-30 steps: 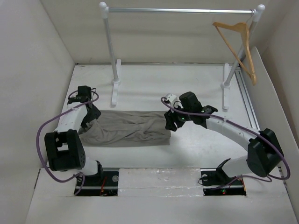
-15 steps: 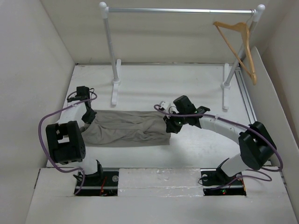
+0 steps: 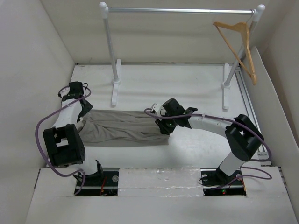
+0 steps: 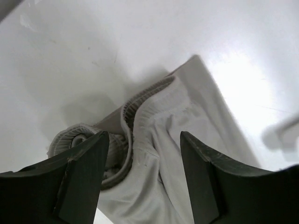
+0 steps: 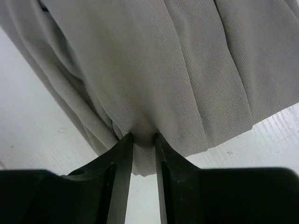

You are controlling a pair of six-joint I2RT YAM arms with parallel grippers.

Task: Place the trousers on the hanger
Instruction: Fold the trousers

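The trousers (image 3: 124,128) are being kept flat on the table (image 3: 187,88). They are stretched from left to right, closer to the near edge than to the far edge, and more toward the left side. Their right end is being pinched by the right gripper (image 3: 163,127). In the right wrist view, a fold of the grey-beige cloth is being squeezed between the two fingers (image 5: 122,158), which are clenched close together on it, and the cloth is being bunched into wrinkles there. The left gripper (image 3: 81,111) is being held over the left end of the trousers. Its fingers (image 4: 79,172) are being kept wide apart and released, and nothing is being grasped by them. The ribbed waistband (image 4: 149,100) is being seen below, between them. The hanger (image 3: 238,46) is being carried by the silver rail (image 3: 180,10), hooked on near the far right corner of the table, well apart from the trousers.
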